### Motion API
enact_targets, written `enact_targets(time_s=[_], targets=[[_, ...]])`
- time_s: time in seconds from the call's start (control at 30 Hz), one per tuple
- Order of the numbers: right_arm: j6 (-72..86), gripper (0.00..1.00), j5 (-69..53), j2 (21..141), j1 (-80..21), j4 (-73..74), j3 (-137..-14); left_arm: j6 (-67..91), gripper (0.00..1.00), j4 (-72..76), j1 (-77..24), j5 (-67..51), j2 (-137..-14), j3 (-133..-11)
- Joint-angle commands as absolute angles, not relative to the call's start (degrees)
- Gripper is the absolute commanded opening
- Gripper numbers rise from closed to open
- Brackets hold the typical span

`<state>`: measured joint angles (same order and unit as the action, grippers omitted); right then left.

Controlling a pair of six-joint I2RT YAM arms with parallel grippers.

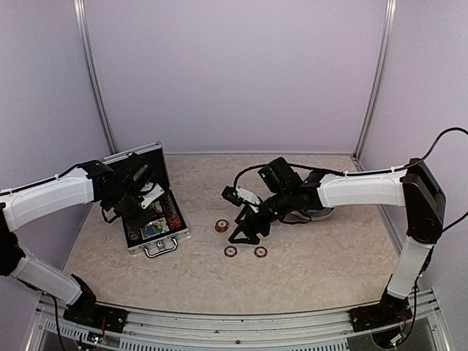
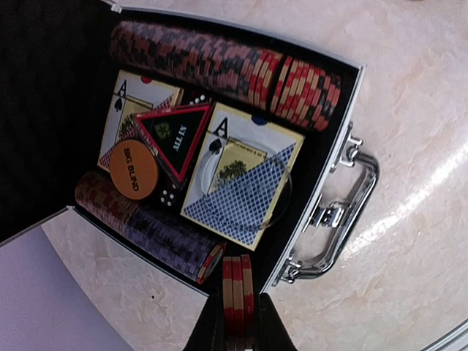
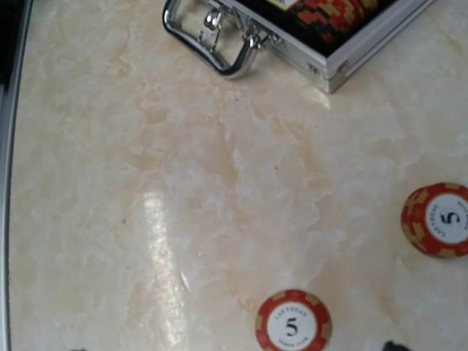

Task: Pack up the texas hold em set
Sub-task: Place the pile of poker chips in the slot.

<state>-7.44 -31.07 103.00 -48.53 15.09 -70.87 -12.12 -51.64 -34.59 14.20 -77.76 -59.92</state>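
Poker chips pinched in left pincer, both cropped below.

Robotics lab, test booth: plain lilac wall panels close in the back and both sides, joined at the far corners by slim aluminium posts. Two white-and-black robot arms, the left arm and the right arm, stand bolted by a metal rail along the near edge of a marble-patterned table. A black cable loops out from the right arm's elbow.
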Motion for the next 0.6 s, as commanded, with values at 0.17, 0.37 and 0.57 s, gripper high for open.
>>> enact_targets(time_s=[0.17, 0.37, 0.57], targets=[[-6.9, 0.86, -32.8, 105.8, -48.0, 14.2, -71.6, -21.6, 0.00, -53.8, -32.4, 14.8, -79.9, -56.1], [-6.8, 0.85, -32.8, 106.5, -48.0, 14.5, -71.8, -23.7, 0.00, -53.7, -30.4, 15.1, -82.7, -56.8], [-6.8, 0.85, -32.9, 106.3, -48.0, 14.4, -71.6, -24.5, 0.00, -53.5, -29.9, 16.5, -84.0, -55.5]])
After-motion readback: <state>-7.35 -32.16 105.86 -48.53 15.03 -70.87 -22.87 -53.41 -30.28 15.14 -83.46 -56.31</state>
